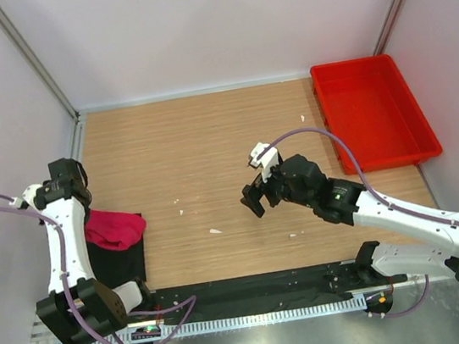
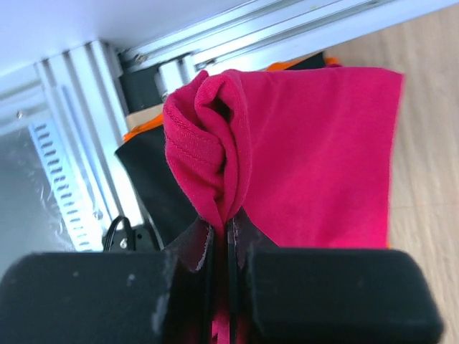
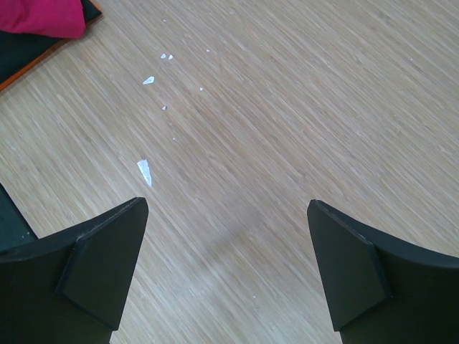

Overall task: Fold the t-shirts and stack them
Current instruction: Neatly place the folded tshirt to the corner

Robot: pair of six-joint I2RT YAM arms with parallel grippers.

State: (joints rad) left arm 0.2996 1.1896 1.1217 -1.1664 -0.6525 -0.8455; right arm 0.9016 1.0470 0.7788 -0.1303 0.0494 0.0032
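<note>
You see that the pink t-shirt is soft, matt knitted cloth with a stitched hem, and the black t-shirt is matt cloth too. The table looks like smooth light wood with fine straight grain. The tray is red plastic, slightly glossy. The rail is ribbed bare metal, and the right gripper is matt black plastic.

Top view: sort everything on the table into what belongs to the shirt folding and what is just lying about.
For the job:
pink shirt, bunched at the left edge
black shirt, beneath it

Lying about:
red tray, far right corner
white scraps on the table
</note>
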